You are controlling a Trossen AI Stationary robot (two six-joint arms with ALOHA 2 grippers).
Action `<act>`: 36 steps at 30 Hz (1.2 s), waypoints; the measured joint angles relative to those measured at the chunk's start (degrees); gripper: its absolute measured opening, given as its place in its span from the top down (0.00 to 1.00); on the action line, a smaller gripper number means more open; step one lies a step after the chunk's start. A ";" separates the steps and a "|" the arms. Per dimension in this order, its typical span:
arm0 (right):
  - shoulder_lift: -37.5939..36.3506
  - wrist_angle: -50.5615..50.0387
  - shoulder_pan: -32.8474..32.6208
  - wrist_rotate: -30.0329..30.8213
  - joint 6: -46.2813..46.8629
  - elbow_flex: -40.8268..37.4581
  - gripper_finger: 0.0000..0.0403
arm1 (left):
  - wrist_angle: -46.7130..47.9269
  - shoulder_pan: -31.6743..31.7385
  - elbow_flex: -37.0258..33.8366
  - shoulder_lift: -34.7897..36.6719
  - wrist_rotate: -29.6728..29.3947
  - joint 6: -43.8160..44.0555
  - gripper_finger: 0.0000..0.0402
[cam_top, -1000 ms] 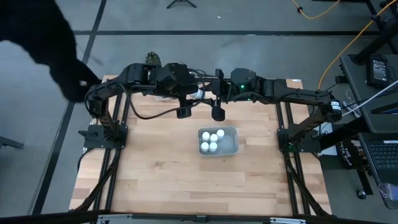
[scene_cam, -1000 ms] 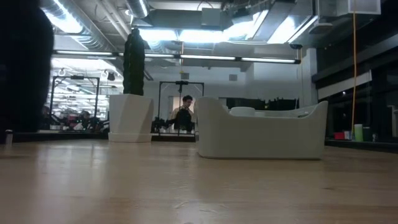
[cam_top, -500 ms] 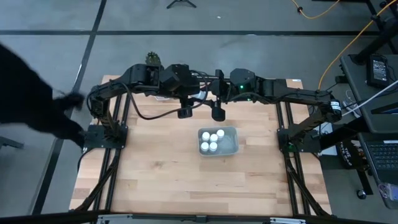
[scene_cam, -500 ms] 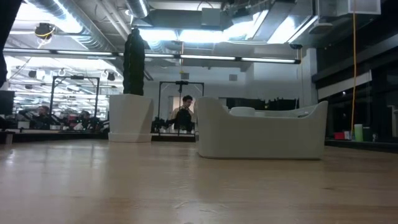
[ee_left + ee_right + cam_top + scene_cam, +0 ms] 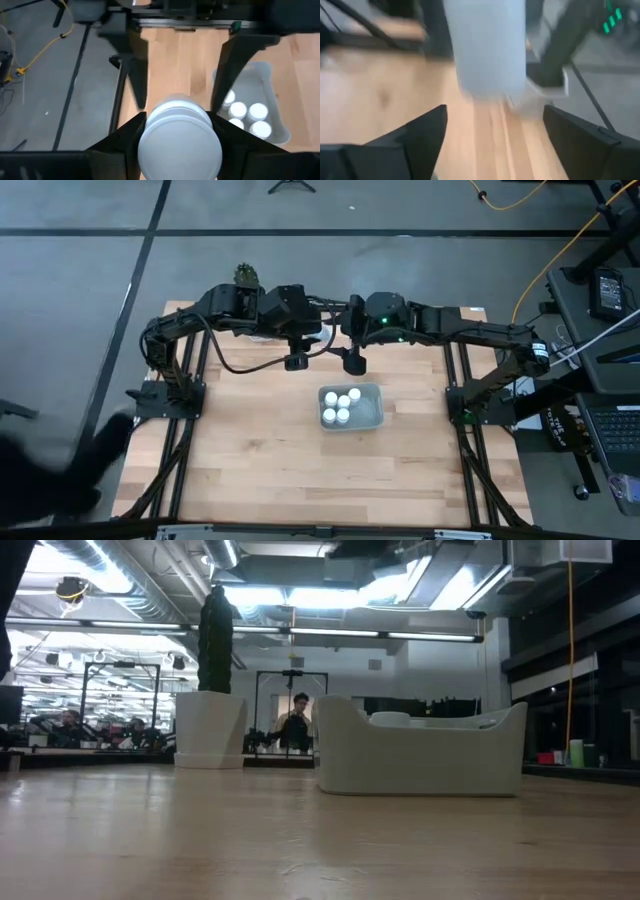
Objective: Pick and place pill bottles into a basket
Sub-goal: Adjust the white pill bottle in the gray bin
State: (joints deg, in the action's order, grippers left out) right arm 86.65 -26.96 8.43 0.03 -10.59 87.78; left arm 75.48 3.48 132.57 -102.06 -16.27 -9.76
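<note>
1. A handover is under way at the far edge of the table (image 5: 300,470), and the left gripper (image 5: 296,361) has the goods: in its wrist view the two dark fingers (image 5: 127,137) press against either side of a white pill bottle (image 5: 179,140), cap toward the camera.

2. The right gripper (image 5: 354,363) hangs just beside it, and its wrist view shows the fingers (image 5: 427,132) standing wide apart with nothing between them. A pale cylinder fills the view ahead, likely the same bottle seen from the other side, though it is too smeared to be sure.

3. Down below, the basket (image 5: 374,416) sits near the table's middle, with five bottles (image 5: 341,406) clustered in its left half. From the left wrist it shows beyond the held bottle, at (image 5: 272,107).

4. So the step in hand looks like the carry of one more bottle to the basket. No bottle shows loose on the table, so this may well be the last.

5. What the next move calls for: the left arm brings the bottle over the basket's free right side, lowers it near the floor of the bin, and only then lets go, so the bottle does not topple the ones already standing.

6. The right arm needs to keep clear of that path.
</note>
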 joint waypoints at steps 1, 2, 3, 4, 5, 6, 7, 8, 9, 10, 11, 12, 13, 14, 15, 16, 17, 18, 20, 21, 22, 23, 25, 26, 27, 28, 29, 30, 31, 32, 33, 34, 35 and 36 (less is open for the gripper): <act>-0.03 -2.51 0.00 1.88 0.02 0.02 0.17 | 0.28 0.05 0.00 0.00 -0.35 -0.10 0.58; -0.11 -5.92 -0.02 4.08 0.06 0.03 0.16 | 0.46 0.32 0.00 -0.02 -0.36 -0.22 0.58; -0.20 -10.52 -0.04 6.63 0.27 0.03 0.14 | 0.64 0.60 0.00 -0.02 0.02 -0.26 0.58; -0.24 -14.99 -0.04 9.51 1.40 0.03 0.14 | 0.73 0.80 0.00 -0.01 0.92 -0.19 0.58; -0.24 -20.18 0.00 12.53 2.69 0.03 0.13 | 0.71 0.98 0.00 -0.01 2.26 -0.05 0.58; -0.24 -25.84 0.14 15.28 4.13 0.03 0.13 | 0.67 1.15 0.00 -0.05 3.78 -0.05 0.58; -0.24 -31.29 0.30 17.67 5.82 0.03 0.13 | 0.49 1.25 0.00 -0.28 5.46 -0.17 0.58; -0.24 -36.68 0.43 19.37 7.72 0.03 0.14 | 0.10 1.23 0.00 -0.57 6.85 -0.42 0.58; -0.24 -41.68 0.62 20.61 9.90 0.03 0.14 | -0.36 1.23 0.00 -1.10 8.00 -0.60 0.58; -0.29 -46.38 0.73 21.50 12.12 0.03 0.15 | -0.90 1.19 0.00 -1.67 9.20 -0.92 0.58; -0.57 -50.21 0.85 22.08 14.28 0.00 0.15 | -1.22 1.19 0.00 -2.38 10.45 -1.25 0.58; -1.10 -52.94 0.87 22.55 16.42 -0.03 0.16 | -1.44 1.25 0.00 -3.20 11.54 -1.78 0.58; -2.00 -54.86 0.85 23.08 18.29 -0.03 0.16 | -1.72 1.29 0.00 -4.06 12.53 -2.57 0.58; -3.26 -56.09 0.85 23.72 19.72 -0.03 0.16 | -1.90 1.30 0.00 -4.94 13.76 -3.37 0.58; -5.01 -56.84 0.85 24.60 21.04 -0.09 0.17 | -2.08 1.30 0.00 -6.03 15.11 -4.18 0.58; -7.21 -56.77 0.79 25.97 22.16 -0.53 0.17 | -2.69 1.30 0.00 -7.18 16.52 -4.83 0.58; -9.83 -56.67 0.74 27.07 23.27 -1.38 0.17 | -3.42 1.30 0.00 -8.20 18.19 -5.41 0.58; -12.69 -56.79 0.72 27.97 24.79 -2.35 0.17 | -3.92 1.30 -0.04 -9.33 20.12 -5.83 0.58; -19.22 -56.38 0.72 28.83 28.98 -4.83 0.17 | -5.50 1.27 -0.04 -11.07 23.92 -6.80 0.58; -22.42 -56.35 0.73 28.85 30.92 -6.12 0.17 | -6.36 1.27 -0.04 -11.88 25.39 -7.17 0.58; -25.73 -56.32 0.72 28.80 32.64 -7.41 0.17 | -7.19 1.25 -0.04 -12.61 26.43 -7.45 0.58; -28.83 -56.20 0.65 28.66 34.35 -8.61 0.17 | -8.07 1.26 -0.04 -13.28 27.38 -7.61 0.58; -34.60 -56.17 0.11 28.13 37.95 -10.62 0.17 | -9.79 1.30 -0.02 -14.88 28.98 -8.16 0.58; -37.22 -56.02 -0.24 28.05 39.39 -11.49 0.17 | -10.57 1.30 -0.02 -15.61 29.36 -8.50 0.58; -39.52 -55.64 -0.55 27.99 40.54 -12.24 0.17 | -10.81 1.30 -0.02 -16.46 29.58 -8.71 0.58; -41.68 -55.05 -0.85 27.91 41.47 -12.88 0.17 | -11.40 1.30 -0.02 -17.38 29.85 -9.14 0.58; -43.76 -54.25 -1.11 27.74 42.04 -13.45 0.17 | -11.73 1.30 -0.02 -18.13 29.92 -9.64 0.58; -45.60 -53.21 -1.31 27.45 42.40 -14.08 0.17 | -11.65 1.30 -0.02 -19.07 29.92 -10.18 0.58; -47.16 -52.55 -1.51 27.14 42.80 -14.48 0.17 | -11.97 1.30 0.00 -20.08 29.94 -10.47 0.58; -48.55 -51.72 -1.57 26.99 42.90 -14.85 0.17 | -12.09 1.30 0.00 -21.15 29.98 -10.55 0.58; -49.89 -50.90 -1.57 26.93 42.89 -15.20 0.17 | -12.11 1.30 0.00 -22.28 30.13 -10.55 0.58; -50.93 -50.11 -1.57 26.93 42.83 -15.50 0.17 | -12.31 1.30 0.00 -23.43 30.21 -10.55 0.58; -51.82 -49.41 -1.57 26.92 42.45 -15.82 0.17 | -12.68 1.20 0.00 -24.53 30.23 -10.57 0.58; -52.42 -48.77 -1.57 26.88 42.29 -16.18 0.17 | -12.81 1.05 0.00 -25.50 30.21 -10.81 0.58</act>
State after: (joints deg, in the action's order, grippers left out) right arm 34.23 -75.73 6.85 26.92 31.70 71.60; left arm 62.67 4.53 132.57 -127.56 13.94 -20.57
